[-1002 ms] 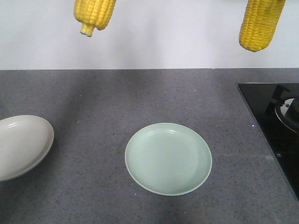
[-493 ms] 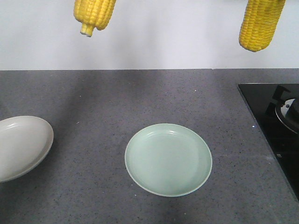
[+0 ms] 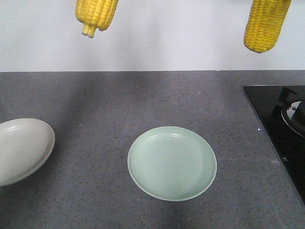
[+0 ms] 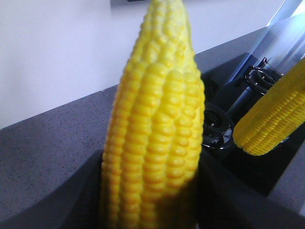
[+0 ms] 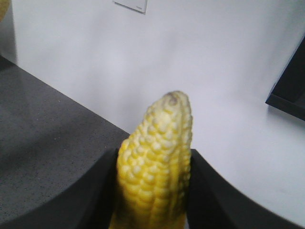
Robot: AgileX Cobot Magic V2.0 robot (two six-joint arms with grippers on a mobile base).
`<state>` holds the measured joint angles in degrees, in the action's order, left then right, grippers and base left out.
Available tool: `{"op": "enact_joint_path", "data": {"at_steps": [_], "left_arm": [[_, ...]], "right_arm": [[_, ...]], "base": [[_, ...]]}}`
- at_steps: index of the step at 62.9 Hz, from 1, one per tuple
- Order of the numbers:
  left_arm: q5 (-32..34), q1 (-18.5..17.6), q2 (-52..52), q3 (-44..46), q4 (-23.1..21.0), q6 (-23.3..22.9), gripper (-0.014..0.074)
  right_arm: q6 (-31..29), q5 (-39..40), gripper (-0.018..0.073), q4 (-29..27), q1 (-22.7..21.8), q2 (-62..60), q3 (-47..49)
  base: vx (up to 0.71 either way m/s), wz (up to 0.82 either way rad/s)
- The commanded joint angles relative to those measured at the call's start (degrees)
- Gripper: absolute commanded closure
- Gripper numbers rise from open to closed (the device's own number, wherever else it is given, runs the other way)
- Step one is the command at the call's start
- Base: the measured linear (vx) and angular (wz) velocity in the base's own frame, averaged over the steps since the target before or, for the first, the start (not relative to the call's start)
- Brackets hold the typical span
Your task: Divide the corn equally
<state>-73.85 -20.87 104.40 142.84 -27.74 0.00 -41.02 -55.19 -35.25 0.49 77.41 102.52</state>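
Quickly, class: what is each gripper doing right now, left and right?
Left gripper: shut on a corn cob.
Right gripper: shut on another corn cob.

Dark grey speckled countertop (image 3: 143, 102) runs to a plain white wall (image 3: 176, 38). Black glass cooktop (image 3: 274, 124) set in at right edge, burner ring (image 3: 294, 114) partly in view. White switch plate (image 5: 131, 5) on the wall in right wrist view. Even, soft light, faint shadows on the counter.
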Motion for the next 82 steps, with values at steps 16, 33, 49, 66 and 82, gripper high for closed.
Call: {"op": "enact_joint_path", "data": {"at_steps": [16, 33, 49, 66, 82], "left_arm": [[2.1, -0.2, -2.6, 1.3, -1.9, 0.0, 0.0603], [2.1, -0.2, -2.6, 1.3, -1.9, 0.0, 0.0603], [2.1, -0.2, -2.6, 1.3, -1.9, 0.0, 0.0603], [2.1, -0.2, -2.6, 1.3, -1.9, 0.0, 0.0603], [2.1, -0.2, -2.6, 1.3, -1.9, 0.0, 0.0603]], "right_arm": [[-0.2, 3.9, 0.0566, -1.5, -0.3, -1.1, 1.5], [-0.2, 3.9, 0.0566, -1.5, -0.3, -1.1, 1.5], [-0.2, 3.9, 0.0566, -1.5, -0.3, -1.1, 1.5], [-0.2, 3.9, 0.0566, -1.5, -0.3, -1.1, 1.5], [-0.2, 3.9, 0.0566, -1.5, -0.3, -1.1, 1.5]], "base": [[0.0, 0.0], [0.0, 0.0], [0.0, 0.0], [0.0, 0.0], [0.0, 0.0]]}}
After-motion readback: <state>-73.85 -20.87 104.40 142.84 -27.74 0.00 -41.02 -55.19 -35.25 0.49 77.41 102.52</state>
